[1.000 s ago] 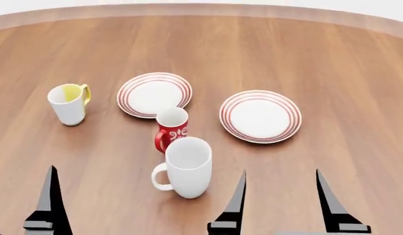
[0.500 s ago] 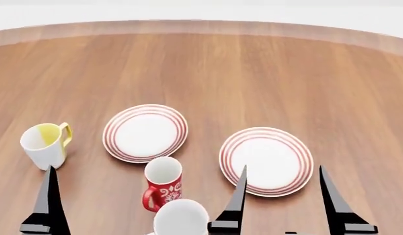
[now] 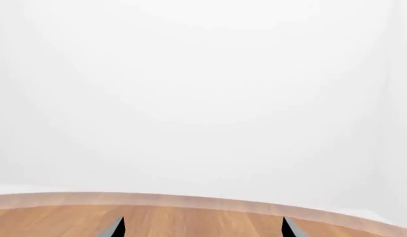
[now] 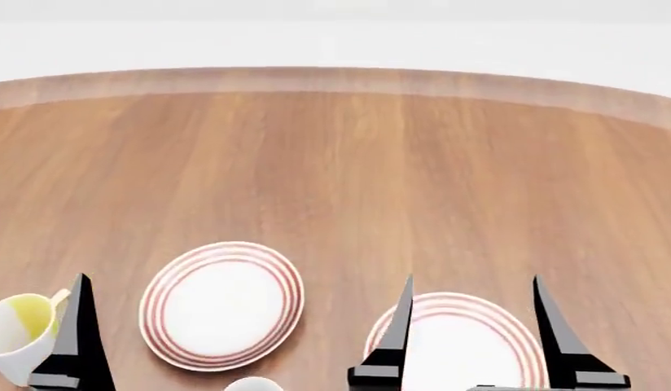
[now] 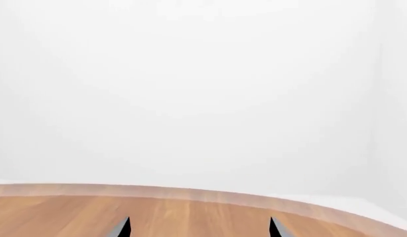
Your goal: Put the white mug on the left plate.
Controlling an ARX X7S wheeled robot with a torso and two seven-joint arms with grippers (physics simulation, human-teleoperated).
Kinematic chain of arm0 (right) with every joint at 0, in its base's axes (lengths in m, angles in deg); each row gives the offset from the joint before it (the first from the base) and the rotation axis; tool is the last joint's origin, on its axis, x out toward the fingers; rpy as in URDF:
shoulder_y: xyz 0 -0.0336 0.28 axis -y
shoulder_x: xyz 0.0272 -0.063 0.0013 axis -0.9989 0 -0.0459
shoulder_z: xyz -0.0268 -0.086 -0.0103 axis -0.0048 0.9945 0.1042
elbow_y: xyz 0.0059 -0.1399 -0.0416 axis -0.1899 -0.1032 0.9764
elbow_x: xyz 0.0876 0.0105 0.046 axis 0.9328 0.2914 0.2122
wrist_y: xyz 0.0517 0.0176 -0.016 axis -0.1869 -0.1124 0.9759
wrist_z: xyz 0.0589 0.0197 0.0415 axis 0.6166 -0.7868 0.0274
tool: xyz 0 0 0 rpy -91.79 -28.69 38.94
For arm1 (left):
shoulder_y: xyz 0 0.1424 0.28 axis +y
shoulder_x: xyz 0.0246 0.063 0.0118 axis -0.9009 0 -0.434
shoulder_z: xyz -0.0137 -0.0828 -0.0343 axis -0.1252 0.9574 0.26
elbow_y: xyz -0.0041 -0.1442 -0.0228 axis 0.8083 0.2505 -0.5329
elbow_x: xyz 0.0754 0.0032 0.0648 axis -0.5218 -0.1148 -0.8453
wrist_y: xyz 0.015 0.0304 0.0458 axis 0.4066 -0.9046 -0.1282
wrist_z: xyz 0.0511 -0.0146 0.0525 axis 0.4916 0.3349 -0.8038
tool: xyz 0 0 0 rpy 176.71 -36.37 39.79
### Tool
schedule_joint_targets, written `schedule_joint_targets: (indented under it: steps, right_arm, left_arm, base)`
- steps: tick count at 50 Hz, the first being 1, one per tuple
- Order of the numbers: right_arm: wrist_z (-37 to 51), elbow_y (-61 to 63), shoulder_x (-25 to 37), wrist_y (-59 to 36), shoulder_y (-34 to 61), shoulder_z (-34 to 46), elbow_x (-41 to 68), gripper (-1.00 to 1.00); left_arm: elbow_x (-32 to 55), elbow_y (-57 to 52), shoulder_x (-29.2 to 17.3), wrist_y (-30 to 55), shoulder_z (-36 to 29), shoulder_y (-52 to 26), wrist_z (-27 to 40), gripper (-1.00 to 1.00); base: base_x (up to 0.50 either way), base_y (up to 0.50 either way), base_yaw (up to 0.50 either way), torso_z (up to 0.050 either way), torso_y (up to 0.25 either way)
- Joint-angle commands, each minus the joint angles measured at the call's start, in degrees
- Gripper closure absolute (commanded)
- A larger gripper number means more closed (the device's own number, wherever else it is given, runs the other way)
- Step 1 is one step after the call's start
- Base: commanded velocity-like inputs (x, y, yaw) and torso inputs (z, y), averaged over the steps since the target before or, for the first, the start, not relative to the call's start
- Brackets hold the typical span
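Observation:
The white mug is out of view in every frame. The left plate (image 4: 221,305), white with red rings, lies on the wooden table at the lower left of the head view. My right gripper (image 4: 471,281) is open, its two dark fingers standing in front of the other ringed plate (image 4: 455,346). Of my left gripper only one finger (image 4: 77,334) shows there, beside the left plate. In the wrist views the left gripper (image 3: 203,219) and the right gripper (image 5: 199,219) are both open over bare wood, holding nothing.
A white mug with a yellow inside (image 4: 15,334) stands at the far left edge. A thin pale rim (image 4: 254,383) peeks in at the bottom edge; I cannot tell whose it is. The table's rounded far edge (image 4: 335,80) meets a white wall.
The head view has swung upward, so plates and mugs slid down the picture. The white mug and the red mug dropped out past the bottom edge. Both grippers stay open.

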Motion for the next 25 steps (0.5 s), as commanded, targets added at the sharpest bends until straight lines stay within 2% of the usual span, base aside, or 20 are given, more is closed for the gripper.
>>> schedule_joint_targets:
  steps: [1, 7, 11, 25]
  right_arm:
    - [0.8, -0.1, 0.4, -0.3, 0.1, 0.3, 0.2, -1.00]
    - [1.4, 0.2, 0.2, -0.2, 0.0, -0.3, 1.0, -1.00]
    - [2.4, 0.8, 1.2, -2.6, 0.6, 1.7, -1.9, -1.00]
    - [2.6, 1.1, 2.6, -3.9, 1.2, 3.6, -2.4, -1.00]
  left_arm:
    - [0.8, -0.1, -0.9, -0.1, -0.4, -0.3, 1.0, -1.00]
    - [1.2, -0.5, -1.5, -0.1, -0.6, -0.2, 1.6, -1.00]
    - [1.4, -0.5, -1.8, -0.3, -0.8, -0.1, 2.0, -1.00]
    - [1.6, 0.3, -2.7, -1.6, -1.7, 0.1, 2.7, -1.00]
  base:
    - [0.50, 0.00, 0.00, 0.000, 0.000]
    - [0.50, 0.00, 0.00, 0.000, 0.000]
    - [0.00, 0.01, 0.00, 0.000, 0.003]
    - [0.00, 0.49, 0.00, 0.000, 0.000]
